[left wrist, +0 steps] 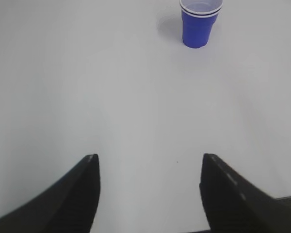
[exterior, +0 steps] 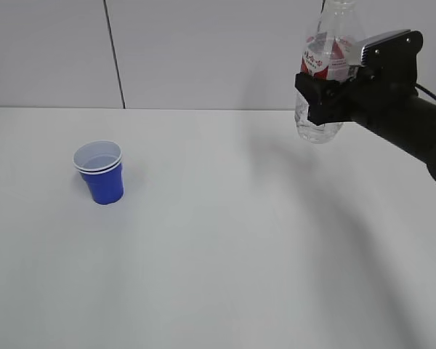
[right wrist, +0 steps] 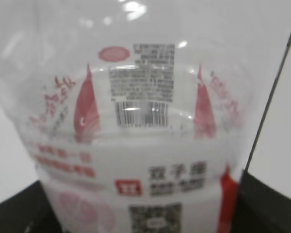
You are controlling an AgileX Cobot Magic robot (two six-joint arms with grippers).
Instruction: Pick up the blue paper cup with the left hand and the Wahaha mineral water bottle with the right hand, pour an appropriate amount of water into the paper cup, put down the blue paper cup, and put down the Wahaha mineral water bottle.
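Right end effector grasping bottle aloft, upright; left end effector released, empty.

Blue paper cup, white double rim like 2 nested cups, upright on the white table, left of frame, clear Wahaha mineral water bottle, red-and-white label, upright, lifted off the table, upper right of frame

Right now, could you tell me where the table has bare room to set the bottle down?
Nearly everywhere. Only the blue paper cup stands on the white table, at its left. The middle, front and right are bare. The Wahaha mineral water bottle hangs clamped in the right gripper, above the far right.
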